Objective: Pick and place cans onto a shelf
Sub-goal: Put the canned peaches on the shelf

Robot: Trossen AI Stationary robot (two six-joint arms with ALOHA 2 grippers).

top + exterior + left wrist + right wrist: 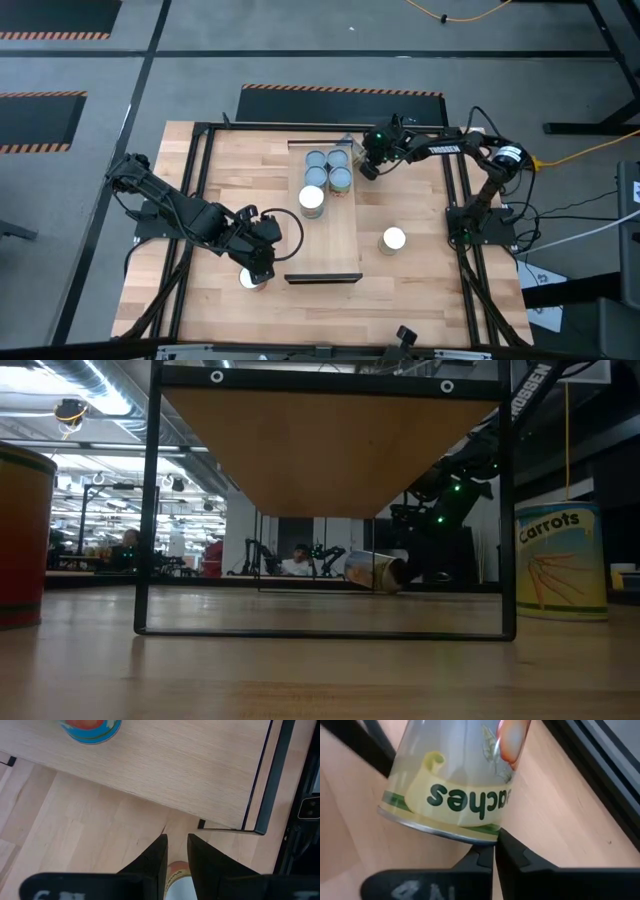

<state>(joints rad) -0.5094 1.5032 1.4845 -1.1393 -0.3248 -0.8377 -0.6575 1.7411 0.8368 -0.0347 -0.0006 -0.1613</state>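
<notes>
The shelf (pixel 325 235) is a pale board raised on a black frame; the low view shows its underside (pixel 330 450). Several cans (pixel 327 168) stand at its far end, with a white-topped can (pixel 312 198) nearer. A Carrots can (pixel 393 240) (pixel 561 560) stands on the table to the right. A Peaches can (pixel 455 775) lies on its side on the table beyond the shelf (pixel 375 571). My right gripper (pixel 368 170) (pixel 494 851) is shut at that can's rim. My left gripper (pixel 258 270) (pixel 177 839) is open by a narrow gap above another can (pixel 249 281) (pixel 177 881); I cannot tell whether it touches it. My right gripper has its shut fingertips (pixel 485 854) against the lower end rim (pixel 470 839) of the lying Peaches can. It pinches the can by that rim. The can lies on its side on the table, its label facing the wrist camera.
The shelf's black frame legs (pixel 146 510) (pixel 508 510) stand on the table. A dark lip (pixel 322 278) closes the shelf's near end. A black rail (pixel 600 750) runs beside the lying can. People sit in the room behind the table (pixel 297 563).
</notes>
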